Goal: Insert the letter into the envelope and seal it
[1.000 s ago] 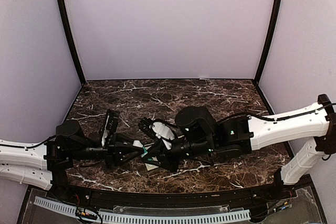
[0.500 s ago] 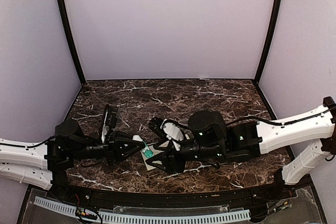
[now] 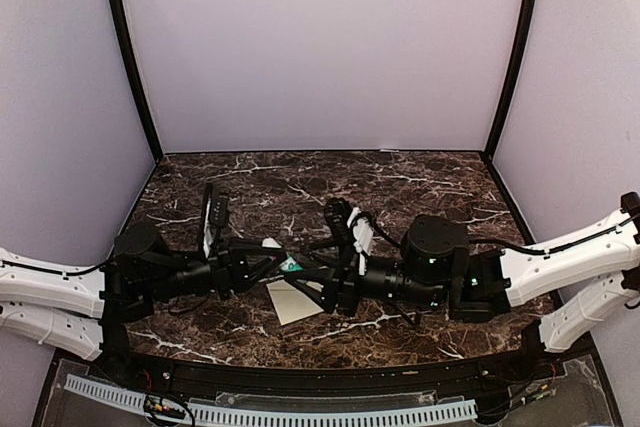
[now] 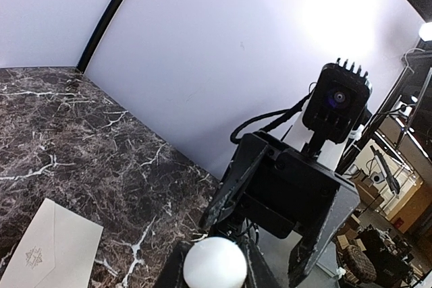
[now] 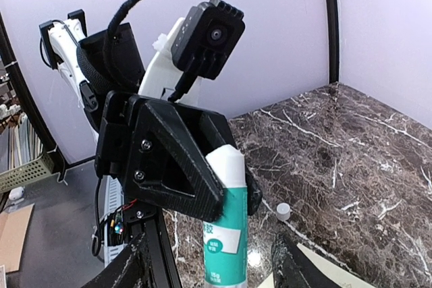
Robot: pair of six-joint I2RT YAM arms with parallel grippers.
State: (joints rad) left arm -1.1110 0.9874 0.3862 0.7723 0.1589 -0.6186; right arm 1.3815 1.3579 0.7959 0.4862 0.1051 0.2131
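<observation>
The plain cream envelope lies flat on the marble between the arms; in the left wrist view its small emblem shows. The bordered letter is not in view. My left gripper is shut on a white-and-teal glue stick, held above the envelope; the right wrist view shows the stick clamped upright in those fingers. My right gripper is open, facing the left one, its fingers wide apart on either side of the stick's lower end without touching it.
A small white cap lies on the marble near the envelope's corner. The table is dark marble with pale walls on three sides. The two grippers are very close together at the near middle.
My right arm has drawn back to the right and its gripper now stands open off the stick. My left gripper has moved a little right with the glue stick.
</observation>
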